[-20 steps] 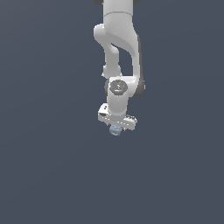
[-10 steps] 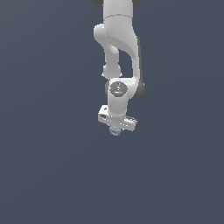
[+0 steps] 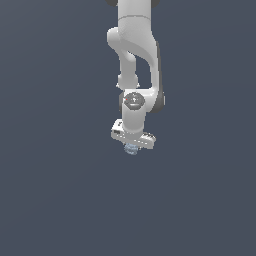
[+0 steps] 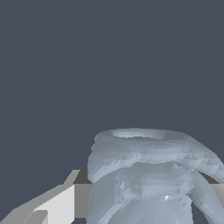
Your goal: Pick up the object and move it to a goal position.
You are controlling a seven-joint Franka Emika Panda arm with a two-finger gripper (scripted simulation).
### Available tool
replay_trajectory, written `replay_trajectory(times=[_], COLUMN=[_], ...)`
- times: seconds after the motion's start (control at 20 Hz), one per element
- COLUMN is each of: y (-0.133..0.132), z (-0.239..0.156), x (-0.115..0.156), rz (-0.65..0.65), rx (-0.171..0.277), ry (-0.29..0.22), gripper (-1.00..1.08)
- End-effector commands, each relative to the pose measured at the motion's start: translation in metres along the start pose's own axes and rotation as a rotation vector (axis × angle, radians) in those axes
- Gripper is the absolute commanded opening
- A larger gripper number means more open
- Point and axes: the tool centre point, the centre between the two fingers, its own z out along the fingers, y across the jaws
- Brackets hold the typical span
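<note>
Hand (image 3: 131, 145) clenched on pale blue-grey lump (image 3: 131, 148), plain dark surface on every side.

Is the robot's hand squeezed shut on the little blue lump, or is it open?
Shut on it. The lump sits right under the gripper, and the wrist view shows it filling the space between the fingers.

Flat, even, dim render; sharp, shadowless, glare-free.
</note>
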Motion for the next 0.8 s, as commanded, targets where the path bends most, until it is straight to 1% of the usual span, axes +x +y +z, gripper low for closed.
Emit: replay_trajectory(times=[0.0, 0.3, 0.75], y=[0.005, 0.028, 0.083], z=[-0.007, -0.040, -0.121], x=[0.003, 0.015, 0.044], rz=[0.001, 0.001, 0.001], rx=[0.000, 0.000, 0.001], ry=[0.001, 0.001, 0.000], gripper=[-1.00, -1.00, -1.00])
